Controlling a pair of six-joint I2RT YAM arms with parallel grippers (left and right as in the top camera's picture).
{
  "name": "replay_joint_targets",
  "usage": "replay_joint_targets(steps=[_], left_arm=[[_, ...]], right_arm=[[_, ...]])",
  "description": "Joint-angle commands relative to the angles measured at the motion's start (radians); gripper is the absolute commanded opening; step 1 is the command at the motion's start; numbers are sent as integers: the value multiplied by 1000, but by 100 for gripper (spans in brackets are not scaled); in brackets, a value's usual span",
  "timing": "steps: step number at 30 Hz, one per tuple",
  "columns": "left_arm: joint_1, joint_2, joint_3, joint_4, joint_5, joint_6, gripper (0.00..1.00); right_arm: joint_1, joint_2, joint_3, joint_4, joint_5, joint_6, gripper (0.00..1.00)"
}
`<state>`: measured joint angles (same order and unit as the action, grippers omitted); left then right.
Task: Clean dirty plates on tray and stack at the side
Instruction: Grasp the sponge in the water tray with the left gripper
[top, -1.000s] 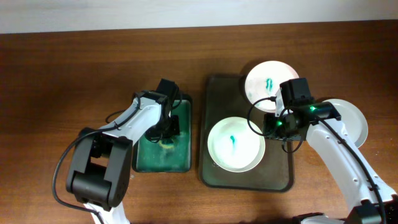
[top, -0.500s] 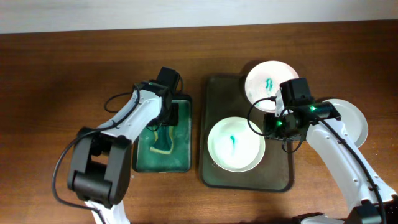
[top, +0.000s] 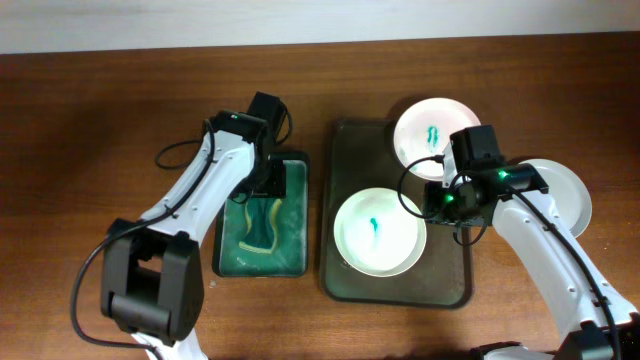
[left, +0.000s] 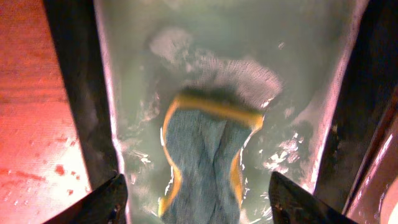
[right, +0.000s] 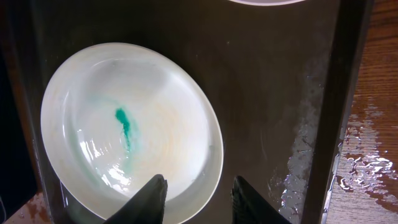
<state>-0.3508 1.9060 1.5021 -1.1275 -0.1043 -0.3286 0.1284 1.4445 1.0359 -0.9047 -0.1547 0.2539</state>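
2 smeared plates (top: 379, 232) on tray (top: 345, 280), teal mid-streaks; left pincer (left: 199, 194), right pincer (right: 199, 186) spread.

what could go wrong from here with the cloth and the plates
The cloth lies soaked in the green tray; if the open left gripper lifts it, it may drip across the table. The smeared plate looks wet and glossy, so it might slip from the right gripper, open above its rim. Water sits on the table beside the dark tray, where a stack could slide.
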Motion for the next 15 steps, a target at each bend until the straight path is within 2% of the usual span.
replay_joint_targets(steps=[1,4,7,9,10,13,15], left_arm=[[7,-14,-48,-11,19,-43,61],[7,-10,-188,105,83,-83,37],[7,-10,-338,261,151,-82,31],[7,-10,-362,282,161,-80,5],[7,-11,-356,282,161,-74,0],[7,-15,-290,242,160,-58,0],[7,-24,-209,172,149,-42,0]], right_arm=[[7,-10,11,3,9,2,36],[7,-10,11,2,10,15,41],[7,-10,11,-2,9,17,41],[7,-10,11,-5,10,17,41],[7,-10,11,-5,10,17,41],[7,-10,11,-5,15,18,41],[7,-9,11,-5,99,87,41]])
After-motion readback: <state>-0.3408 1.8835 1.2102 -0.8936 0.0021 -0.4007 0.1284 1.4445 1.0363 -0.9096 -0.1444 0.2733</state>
